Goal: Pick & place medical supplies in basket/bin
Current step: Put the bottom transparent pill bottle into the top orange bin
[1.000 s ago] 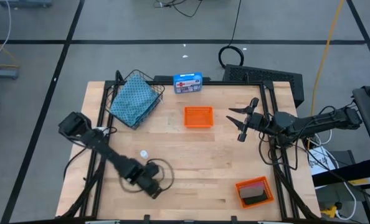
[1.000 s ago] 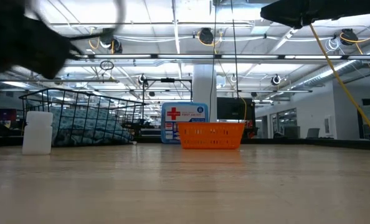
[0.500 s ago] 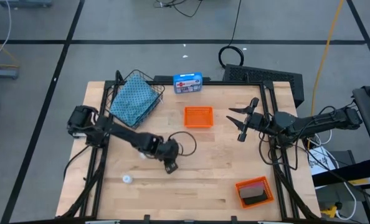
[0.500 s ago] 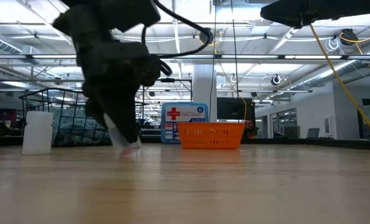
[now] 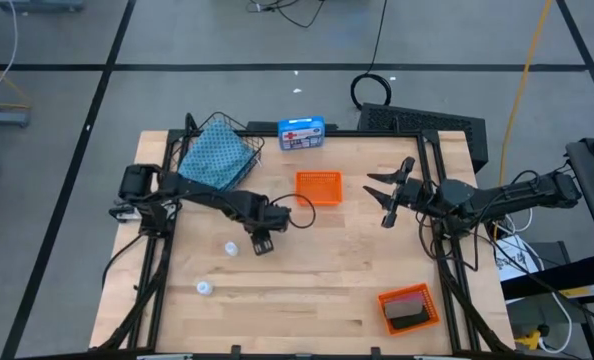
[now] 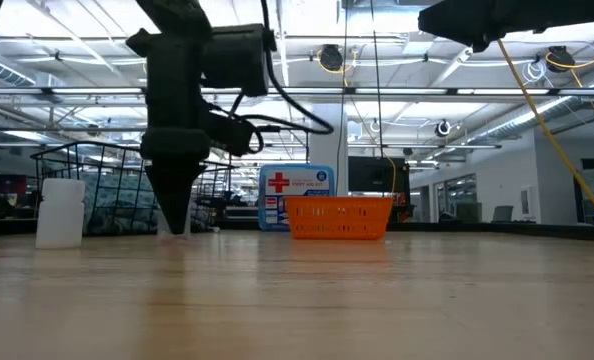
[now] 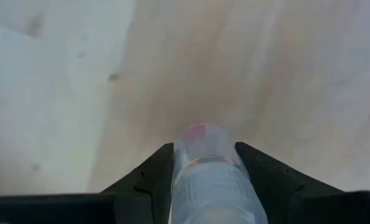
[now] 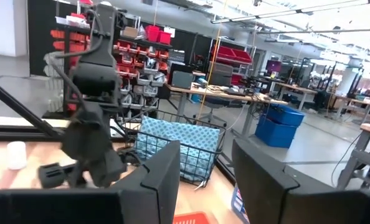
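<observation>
- The left tool [image 5: 259, 243] is out over the middle of the bench [image 5: 327, 290], pointing down, and the left wrist view shows it clamped on a small clear-white vial [image 7: 213, 174], one finger on each side. My guess is it grabs the vial by its sides so it can be carried upright to the basket.
- The basket [image 5: 215, 160] sits at the far left corner with the teal cloth [image 5: 212, 165] already inside it, so that's the drop spot.
- Two more white vials are loose on the bench: one [image 5: 232, 247] just beside the left tool, another [image 5: 204, 288] nearer the front edge.
- The right tool [image 5: 385, 198] waits over the right side, fingers partly open, holding nothing.
- Hard to see: the held vial is hidden under the tool from above. I can't find the rolls, and the dark thing in the orange tray [image 5: 409, 308] at front right is too small to name.
</observation>
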`<state>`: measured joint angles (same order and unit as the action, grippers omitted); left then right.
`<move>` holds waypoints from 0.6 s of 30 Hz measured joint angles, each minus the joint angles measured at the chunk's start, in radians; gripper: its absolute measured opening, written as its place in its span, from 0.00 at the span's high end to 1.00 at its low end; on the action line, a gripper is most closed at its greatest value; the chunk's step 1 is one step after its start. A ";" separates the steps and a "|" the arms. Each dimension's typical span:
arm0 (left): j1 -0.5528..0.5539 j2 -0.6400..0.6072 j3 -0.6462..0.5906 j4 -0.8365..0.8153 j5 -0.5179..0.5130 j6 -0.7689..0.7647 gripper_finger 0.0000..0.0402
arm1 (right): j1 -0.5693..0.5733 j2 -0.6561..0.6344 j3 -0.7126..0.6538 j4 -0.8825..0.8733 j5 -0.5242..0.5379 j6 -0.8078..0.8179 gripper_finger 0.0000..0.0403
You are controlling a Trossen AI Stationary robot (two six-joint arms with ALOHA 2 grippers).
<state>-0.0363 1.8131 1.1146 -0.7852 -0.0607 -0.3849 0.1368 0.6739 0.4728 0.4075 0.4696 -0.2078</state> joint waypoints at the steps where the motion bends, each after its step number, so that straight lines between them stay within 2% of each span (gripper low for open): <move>1: 0.011 0.001 0.004 0.003 0.000 0.016 0.60 | 0.000 0.000 0.000 0.000 0.000 0.010 0.67; 8: 0.048 0.001 0.008 0.058 0.000 0.140 0.60 | 0.000 0.000 0.000 0.000 0.000 0.032 0.67; 11: 0.050 0.001 0.008 0.080 -0.025 0.147 0.57 | 0.000 0.000 0.000 0.000 0.001 0.032 0.67; 18: 0.050 0.001 0.009 0.081 -0.038 0.147 0.36 | 0.000 0.000 0.000 0.000 0.001 0.032 0.67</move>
<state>0.0139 1.8145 1.1233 -0.7046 -0.0982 -0.2375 0.1368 0.6739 0.4728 0.4075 0.4702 -0.1757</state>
